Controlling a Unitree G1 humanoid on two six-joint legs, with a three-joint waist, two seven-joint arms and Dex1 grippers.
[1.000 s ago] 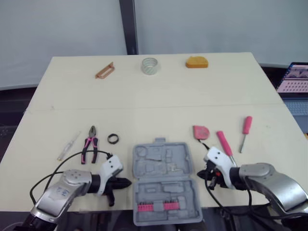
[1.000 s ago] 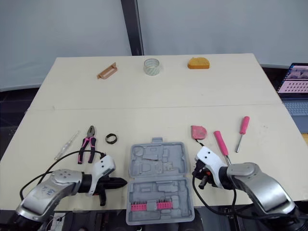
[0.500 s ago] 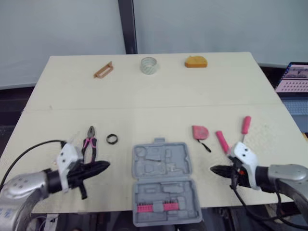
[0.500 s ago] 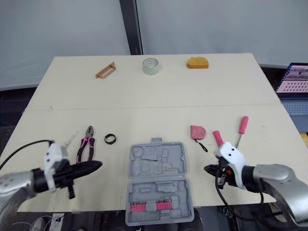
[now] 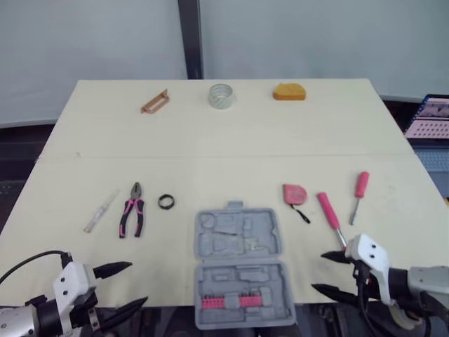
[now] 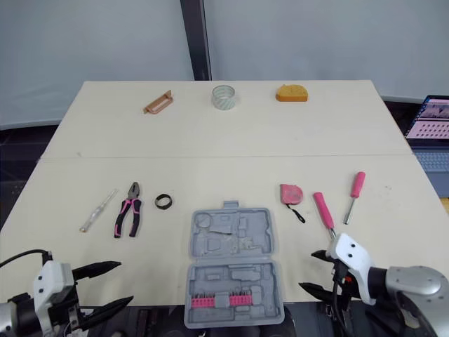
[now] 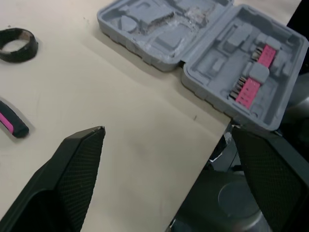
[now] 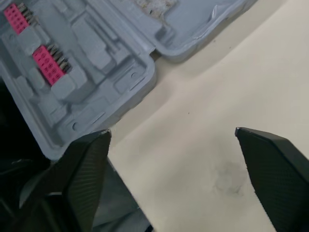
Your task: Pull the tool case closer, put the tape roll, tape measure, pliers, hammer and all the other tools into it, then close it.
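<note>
Lying open at the near edge of the desk, centre: case, grey moulded plastic, its bit-tray half apparently overhanging that edge. Left end effector and right end effector: both spread and empty, flanking the case and clear of it. Pliers left of the case; tape measure to its right; tape roll far across the desk. Judged handling: case stiff, light, smooth-walled, likely to slide — pinch a side rim. Pliers heavier, rigid — grip across both handles. Tape roll light, hollow; pinch through its wall.
</note>
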